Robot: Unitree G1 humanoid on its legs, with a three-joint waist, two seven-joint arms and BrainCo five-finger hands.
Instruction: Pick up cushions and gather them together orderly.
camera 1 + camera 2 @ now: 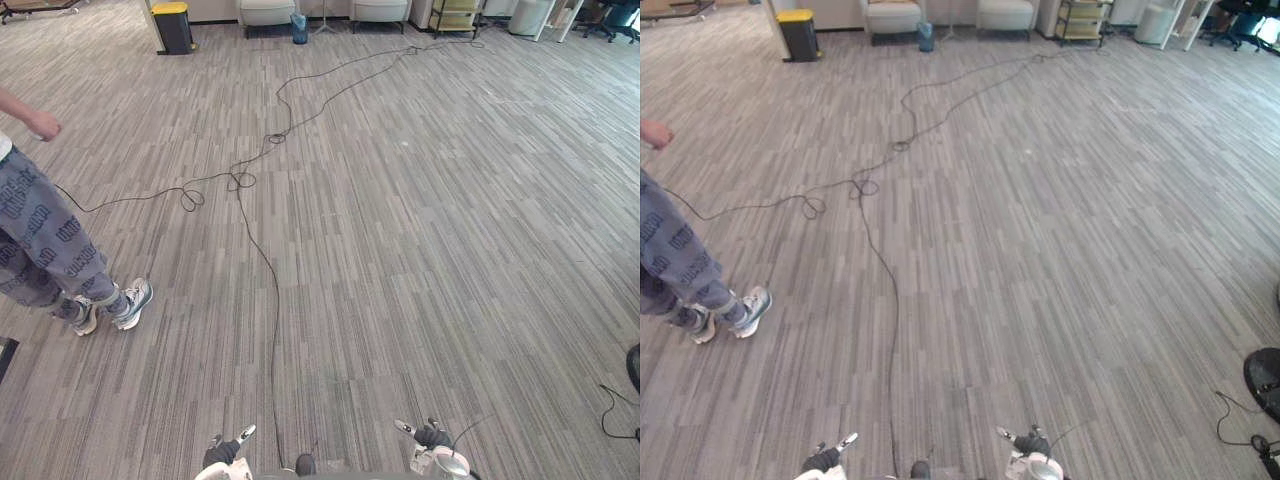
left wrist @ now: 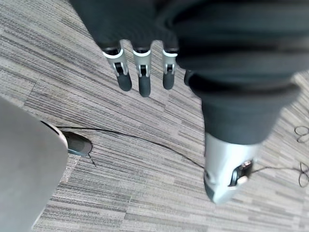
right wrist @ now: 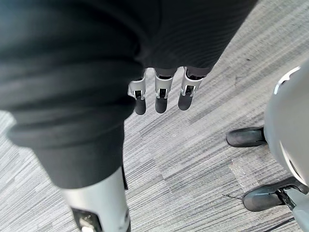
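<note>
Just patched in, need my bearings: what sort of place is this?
Probably an open office or lounge: grey striped carpet tiles, pale upholstered armchairs by the far wall, and a dark bin with a yellow lid.

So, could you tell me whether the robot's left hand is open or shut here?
Open: in its wrist view the left hand hangs with its fingers straight above the carpet, and nothing is held in them.
</note>
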